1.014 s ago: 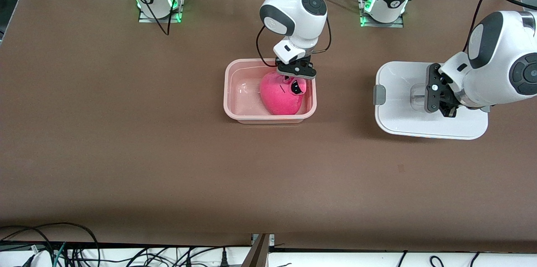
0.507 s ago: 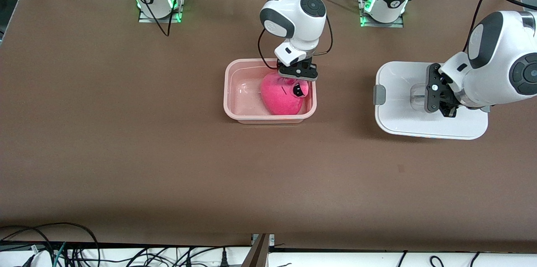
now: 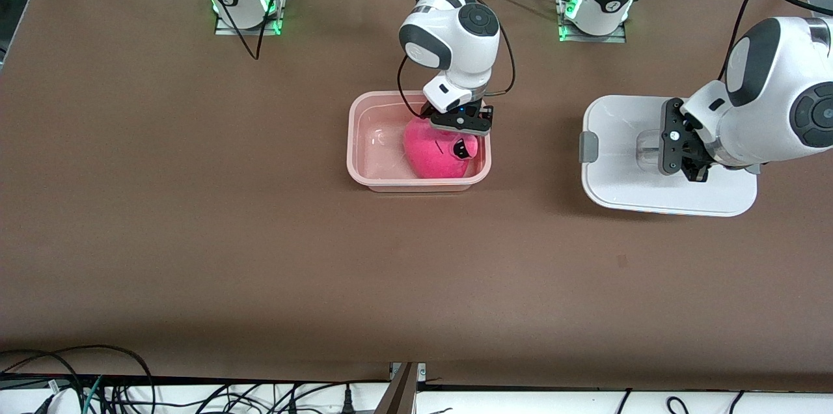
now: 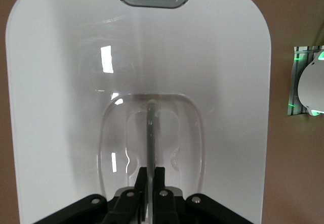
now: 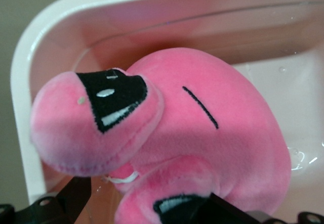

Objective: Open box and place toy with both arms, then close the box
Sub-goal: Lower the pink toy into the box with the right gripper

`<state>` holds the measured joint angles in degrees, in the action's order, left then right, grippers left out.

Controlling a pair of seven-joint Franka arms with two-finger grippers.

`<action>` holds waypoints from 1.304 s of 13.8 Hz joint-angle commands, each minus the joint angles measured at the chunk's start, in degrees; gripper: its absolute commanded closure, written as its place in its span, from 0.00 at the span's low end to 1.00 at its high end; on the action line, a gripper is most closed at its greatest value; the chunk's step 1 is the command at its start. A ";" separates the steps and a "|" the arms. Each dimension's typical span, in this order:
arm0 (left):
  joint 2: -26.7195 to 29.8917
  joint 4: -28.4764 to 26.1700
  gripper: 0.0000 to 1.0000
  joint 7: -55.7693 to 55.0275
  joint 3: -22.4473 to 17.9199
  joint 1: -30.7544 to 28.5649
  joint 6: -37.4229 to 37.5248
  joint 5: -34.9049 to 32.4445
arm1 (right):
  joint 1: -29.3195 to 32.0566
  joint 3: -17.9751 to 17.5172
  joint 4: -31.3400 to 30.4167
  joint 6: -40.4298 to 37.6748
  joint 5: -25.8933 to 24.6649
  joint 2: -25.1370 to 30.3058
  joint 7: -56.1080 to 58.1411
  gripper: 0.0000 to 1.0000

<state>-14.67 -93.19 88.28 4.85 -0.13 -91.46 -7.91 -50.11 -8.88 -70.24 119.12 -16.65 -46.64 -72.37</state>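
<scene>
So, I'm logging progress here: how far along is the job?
Done: the lid is off, held up above the table; the toy sits in the box. In hand: the right gripper, open, over the toy; the left gripper shut on the lid's handle. Left: closing the box.

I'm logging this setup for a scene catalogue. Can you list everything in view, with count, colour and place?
box: one, translucent pink, open, mid-table.
toy: one, hot-pink plush, black eye marks, lying in the box.
lid: one, white with grey side clip, held above the table by the left gripper, apart from the box.
handle: one, clear, recessed in the lid's centre.
table: one, brown.
cables: several, black, along the table edge nearest the front camera.
right gripper: one, black, open, over the toy in the box.
left gripper: one, black, shut on the handle.
</scene>
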 commanded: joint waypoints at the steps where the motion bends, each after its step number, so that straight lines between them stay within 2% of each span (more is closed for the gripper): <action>1: 0.69 -0.42 1.00 2.43 0.07 -0.40 -0.12 1.40 | 0.72 -0.17 0.89 -1.26 -0.75 0.06 0.56 0.00; 6: 0.69 -0.42 1.00 2.43 0.07 -0.40 -0.12 1.40 | 0.90 -0.17 0.89 -3.36 -0.75 0.76 0.82 0.00; 11: 0.69 -0.42 1.00 2.43 0.07 -0.40 -0.12 1.32 | 2.03 -0.17 0.89 -9.25 -0.40 2.61 8.72 0.00; 18: 0.69 -0.42 1.00 2.34 0.07 -0.23 -0.12 1.40 | 3.79 -0.08 0.80 -11.98 -0.31 3.93 13.46 0.00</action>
<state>-14.67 -93.19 88.28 4.86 -0.08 -91.46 -7.91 -47.01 -8.74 -69.47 108.75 -16.65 -43.41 -61.42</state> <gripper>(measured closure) 0.930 0.000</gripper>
